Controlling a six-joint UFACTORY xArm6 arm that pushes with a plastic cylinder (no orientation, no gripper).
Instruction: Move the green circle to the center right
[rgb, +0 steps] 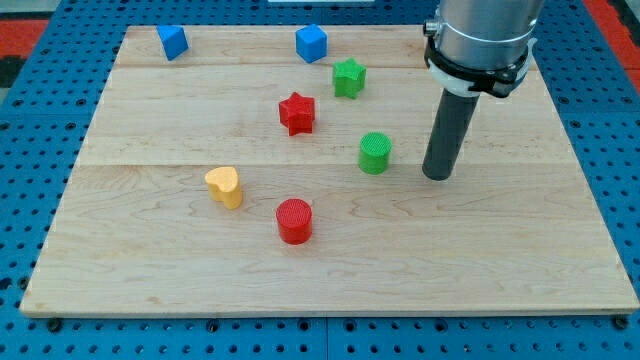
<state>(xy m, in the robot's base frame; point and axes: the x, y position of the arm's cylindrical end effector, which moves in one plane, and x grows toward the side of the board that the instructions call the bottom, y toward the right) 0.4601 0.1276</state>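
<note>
A: Since my tip stands just right of the green circle, near the table centre, any push from here drives it left, wrong way.

B: No hand?

A: None, just a rod. Circling round carelessly, I judge, could clip the green star.

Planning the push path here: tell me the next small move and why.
Probably swing my tip around to the view's left of the green circle. My tip stands just to the circle's right, apart from it, so pushing from here would drive it away from the center right. From its left side, a rightward push should carry it there.
</note>
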